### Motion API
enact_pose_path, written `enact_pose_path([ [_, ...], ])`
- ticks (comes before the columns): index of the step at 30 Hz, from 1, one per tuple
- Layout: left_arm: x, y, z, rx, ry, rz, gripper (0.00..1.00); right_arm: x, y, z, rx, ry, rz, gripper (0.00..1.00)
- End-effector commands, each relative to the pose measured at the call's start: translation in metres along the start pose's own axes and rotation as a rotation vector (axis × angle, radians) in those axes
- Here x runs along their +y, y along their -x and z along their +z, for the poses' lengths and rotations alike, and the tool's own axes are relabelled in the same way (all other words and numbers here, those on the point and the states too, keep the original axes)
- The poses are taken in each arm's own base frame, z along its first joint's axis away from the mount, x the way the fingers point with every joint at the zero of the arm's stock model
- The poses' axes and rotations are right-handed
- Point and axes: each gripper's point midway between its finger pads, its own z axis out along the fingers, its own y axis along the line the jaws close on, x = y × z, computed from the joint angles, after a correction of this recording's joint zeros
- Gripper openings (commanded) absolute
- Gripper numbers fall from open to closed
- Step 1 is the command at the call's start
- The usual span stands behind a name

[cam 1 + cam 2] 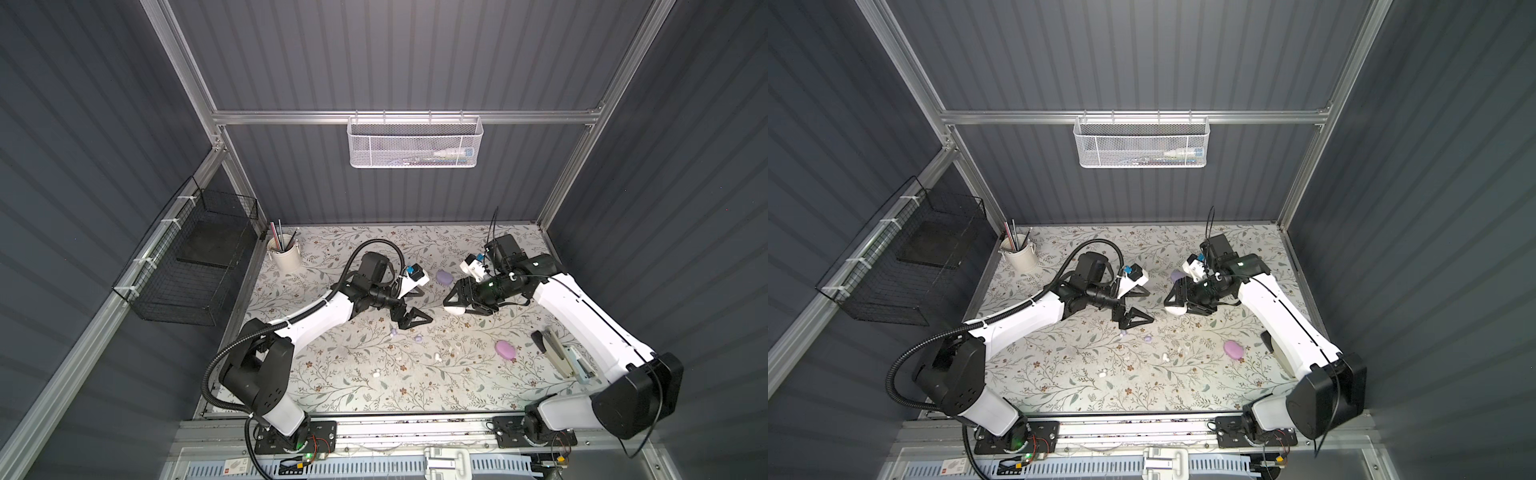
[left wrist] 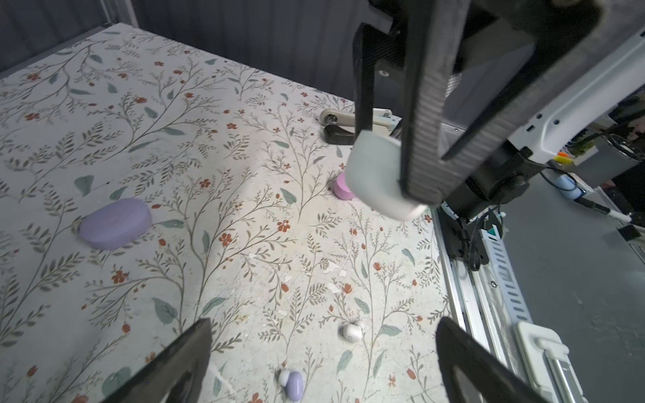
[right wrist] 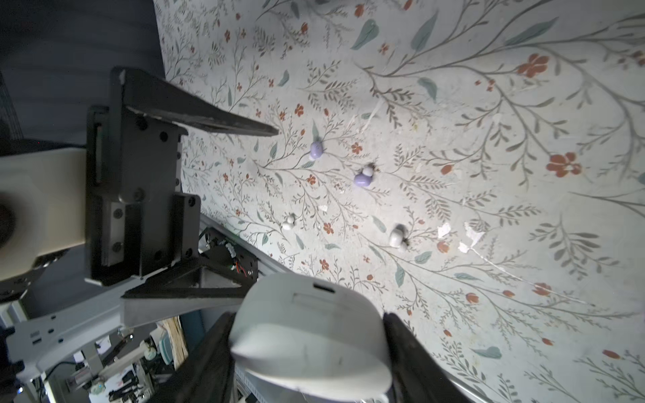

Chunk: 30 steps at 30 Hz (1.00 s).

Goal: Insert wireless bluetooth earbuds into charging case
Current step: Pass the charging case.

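The floral-printed table covering (image 2: 209,139) looks matt and scuffed, with torn white flecks. The white oval plastic charging case (image 3: 310,335) is smooth with a soft sheen; the lavender oval plastic case (image 2: 115,223) looks matt. The small rounded lavender-and-white plastic earbuds (image 3: 363,178) are glossy. The silver aluminium rail (image 2: 460,289) is bare brushed metal.

Your floral-covered table (image 1: 332,386), with small things scattered across it.
You have a pen cup (image 1: 286,255) far left, a lavender charging case (image 1: 444,277) far centre, and a pink charging case (image 1: 505,350) beside a stapler (image 1: 559,353) at right. Lavender earbuds (image 1: 417,337) and white earbuds (image 1: 376,373) lie apart mid-table.
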Motion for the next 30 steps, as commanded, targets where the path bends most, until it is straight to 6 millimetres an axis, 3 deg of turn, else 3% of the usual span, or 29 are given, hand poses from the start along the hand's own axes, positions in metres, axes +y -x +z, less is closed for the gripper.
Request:
enact_pose_path([
  [1, -0.025, 0.024, -0.004, -0.033, -0.080, 0.102, 1.00, 0.016, -0.015, -0.005, 0.053, 0.058, -0.059, 0.52],
  [9, -0.047, 0.036, 0.007, -0.043, -0.147, 0.162, 0.92, 0.039, -0.019, -0.010, 0.068, 0.098, -0.107, 0.52],
  [18, -0.053, 0.054, 0.011, -0.097, -0.143, 0.191, 0.79, 0.044, -0.017, -0.006, 0.069, 0.107, -0.111, 0.52],
  [23, -0.057, 0.053, 0.016, -0.089, -0.159, 0.191, 0.70, 0.046, -0.012, -0.005, 0.067, 0.111, -0.111, 0.52],
  [30, -0.061, 0.056, 0.018, -0.094, -0.167, 0.201, 0.66, 0.048, -0.007, -0.002, 0.070, 0.114, -0.110, 0.52],
])
